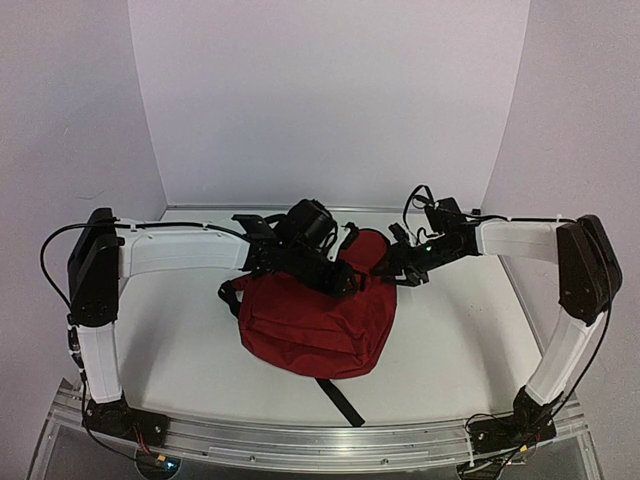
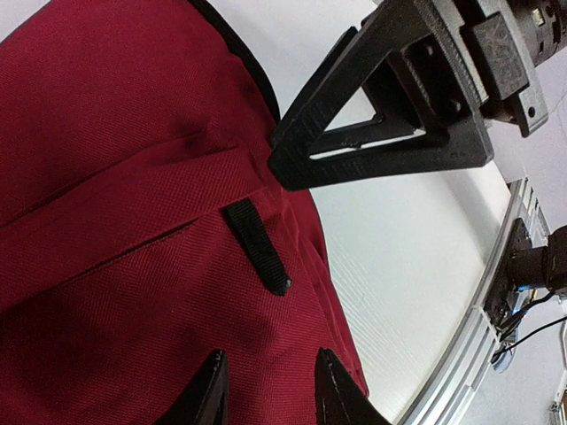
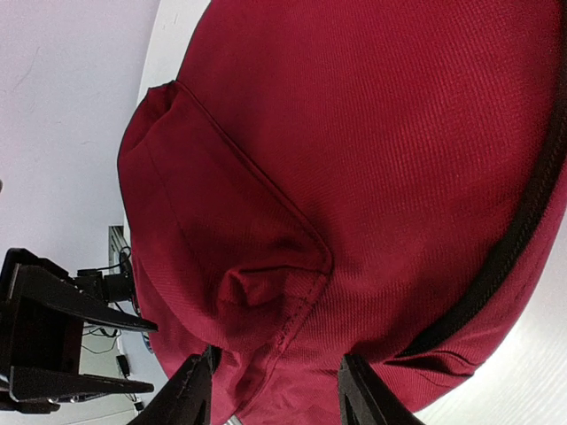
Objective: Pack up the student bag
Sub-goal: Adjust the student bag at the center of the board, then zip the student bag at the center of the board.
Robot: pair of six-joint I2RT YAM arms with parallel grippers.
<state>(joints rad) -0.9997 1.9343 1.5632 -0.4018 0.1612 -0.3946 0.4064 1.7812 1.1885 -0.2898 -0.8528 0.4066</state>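
Item: red bag (image 1: pixel 318 325), lying flat on the white table (image 1: pixel 460 350) between my two arms, bulging, a black strap (image 1: pixel 342 400) trailing toward the near edge. No loose books or supplies show anywhere on the table, so this scene fits either a bag already filled and being closed or one being opened to receive things held out of view; I judge no further. Left gripper (image 2: pixel 266 390): jaws parted, nothing between them, hovering just above the front pocket near a short black pull tab (image 2: pixel 258 245). Right gripper (image 3: pixel 270 390): jaws parted and straddling a fold of red cloth at the bag's side, not visibly clamped on it. Handling note: whichever arm works the tab should close squarely across its end, while the other pins the cloth so it does not drag. View comparison: the top camera shows the whole bag and both arms converging on its far edge, but my wrists hide the contact points. The left wrist camera alone shows the tab and the right gripper's black frame (image 2: pixel 399 115) close by. The right wrist camera alone shows a side pocket (image 3: pixel 226 257) and a black zip line (image 3: pixel 523 230), possibly closed; too oblique to tell.
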